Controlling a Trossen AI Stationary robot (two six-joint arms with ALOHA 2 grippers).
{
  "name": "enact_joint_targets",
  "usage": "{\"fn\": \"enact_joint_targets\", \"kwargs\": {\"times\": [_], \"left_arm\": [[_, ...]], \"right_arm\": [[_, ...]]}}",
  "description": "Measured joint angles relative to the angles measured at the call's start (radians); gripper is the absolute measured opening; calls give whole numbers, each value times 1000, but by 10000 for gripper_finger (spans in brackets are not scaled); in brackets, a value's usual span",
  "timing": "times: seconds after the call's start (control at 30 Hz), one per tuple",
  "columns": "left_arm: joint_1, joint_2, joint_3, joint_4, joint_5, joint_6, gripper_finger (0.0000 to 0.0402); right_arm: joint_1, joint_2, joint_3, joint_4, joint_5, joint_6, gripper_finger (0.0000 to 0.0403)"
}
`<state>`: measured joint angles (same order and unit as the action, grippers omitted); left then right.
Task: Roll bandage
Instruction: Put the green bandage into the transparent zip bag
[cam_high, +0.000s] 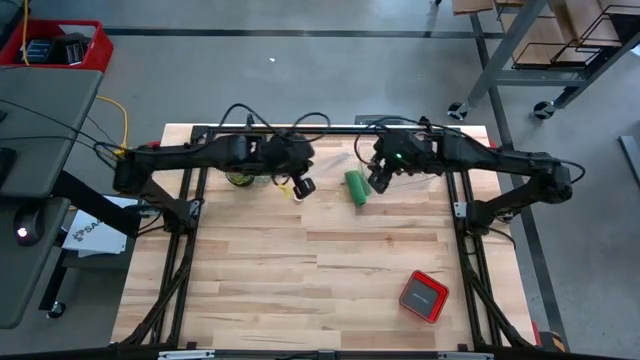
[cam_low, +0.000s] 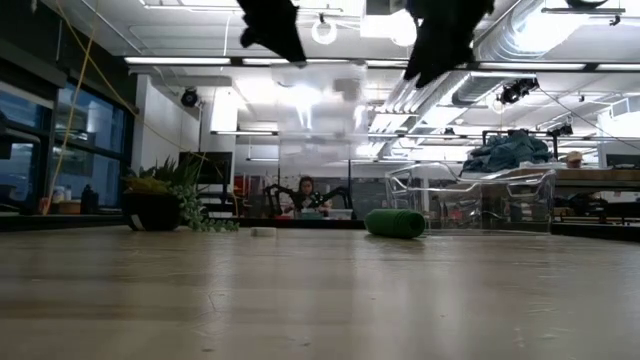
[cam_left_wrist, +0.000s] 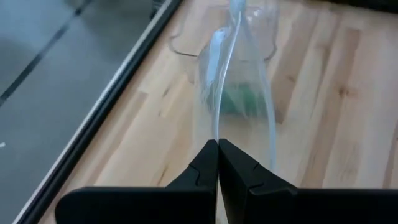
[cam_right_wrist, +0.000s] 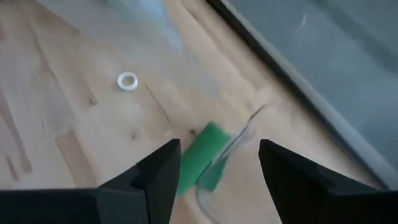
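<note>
The green bandage (cam_high: 356, 187) is a short roll lying on its side on the wooden table, at the far middle; it also shows in the low view (cam_low: 395, 223). My left gripper (cam_high: 302, 186) is raised to the left of the roll and shut on a clear plastic bag (cam_left_wrist: 239, 74), which hangs in the low view (cam_low: 320, 140). My right gripper (cam_right_wrist: 217, 168) is open and empty, raised above the roll (cam_right_wrist: 202, 158) just to its right. A small white tape ring (cam_right_wrist: 127, 81) lies on the table nearby. My left gripper pinches an upper edge of the clear bag (cam_left_wrist: 217, 134) between its two shut fingers, coming from above. The bag hangs below the fingers. I cannot tell whether its lower end touches the table.
A potted plant (cam_high: 238, 178) stands at the far left of the table, behind my left arm. A red box (cam_high: 424, 296) lies near the front right. The wide middle and near part of the table (cam_high: 300, 270) is bare wood.
</note>
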<state>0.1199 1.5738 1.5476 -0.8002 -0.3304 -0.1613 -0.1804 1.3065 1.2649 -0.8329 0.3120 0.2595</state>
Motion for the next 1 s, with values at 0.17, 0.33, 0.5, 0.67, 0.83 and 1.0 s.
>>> {"fn": "enact_joint_targets", "kwargs": {"times": [0.17,0.33,0.5,0.67,0.83,1.0], "left_arm": [[-31,-126,-130,59,-78,-97,0],[-64,-229,-211,119,-136,-204,0],[-83,-270,-225,119,-185,-246,0],[-83,-273,-225,118,-187,-247,0],[-83,-273,-225,118,-187,-248,0],[-83,-273,-225,118,-187,-248,0]], "right_arm": [[-59,108,-25,25,-150,142,212],[-60,268,-17,129,-261,227,209],[-64,407,-10,128,-268,390,209],[-45,472,-9,125,-246,462,208],[-20,481,-8,81,-145,522,208],[-6,481,-8,29,-53,499,208]]}}
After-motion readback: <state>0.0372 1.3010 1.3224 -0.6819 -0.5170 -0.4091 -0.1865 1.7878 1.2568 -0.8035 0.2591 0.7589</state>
